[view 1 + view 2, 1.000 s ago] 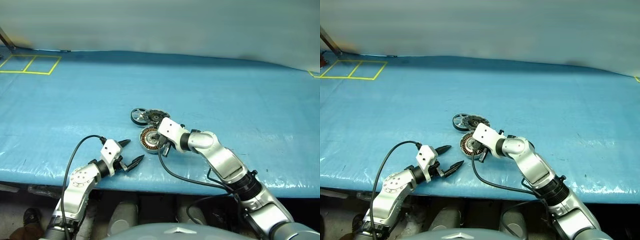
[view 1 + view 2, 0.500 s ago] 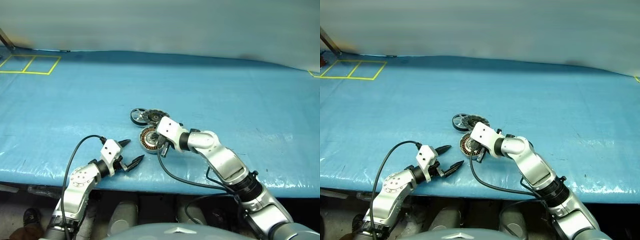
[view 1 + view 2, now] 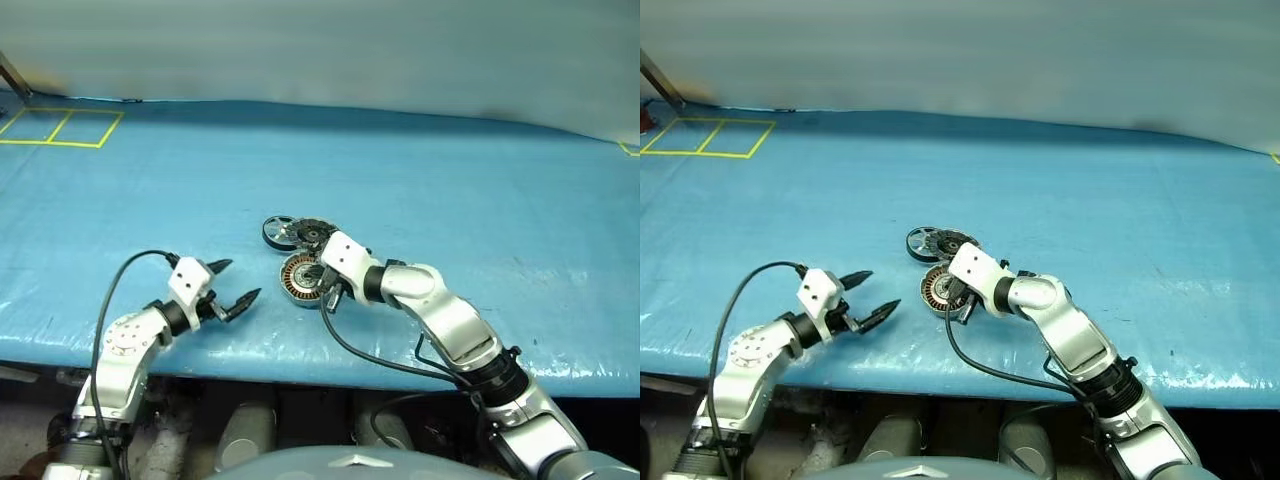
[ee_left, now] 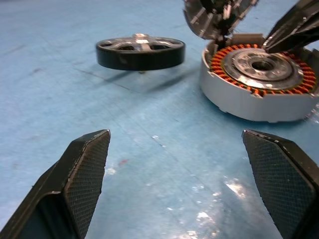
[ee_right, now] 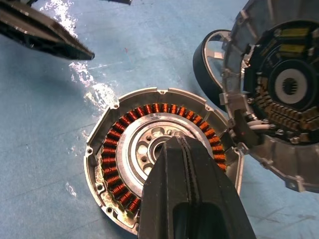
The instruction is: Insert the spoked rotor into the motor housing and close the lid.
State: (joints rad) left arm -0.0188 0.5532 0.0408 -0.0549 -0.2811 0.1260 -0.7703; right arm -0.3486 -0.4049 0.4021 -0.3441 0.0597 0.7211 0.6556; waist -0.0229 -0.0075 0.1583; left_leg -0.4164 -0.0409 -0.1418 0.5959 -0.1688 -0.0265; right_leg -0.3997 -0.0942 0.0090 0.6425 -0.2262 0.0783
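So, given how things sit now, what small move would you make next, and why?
Probably reach the open left gripper toward the spoked rotor: it lies on the table beside the motor housing, whose lid stands tilted open. The shut right gripper is over the housing.

I find no readable text anywhere around me — no words, labels, brand names or numbers. The motor housing, the lid and the spoked rotor carry no print that I can make out. The blue table cover is unlettered — its only marking is a set of thin yellow lines forming box outlines at its far left corner and a bit more yellow line at its far right edge, and these spell nothing.
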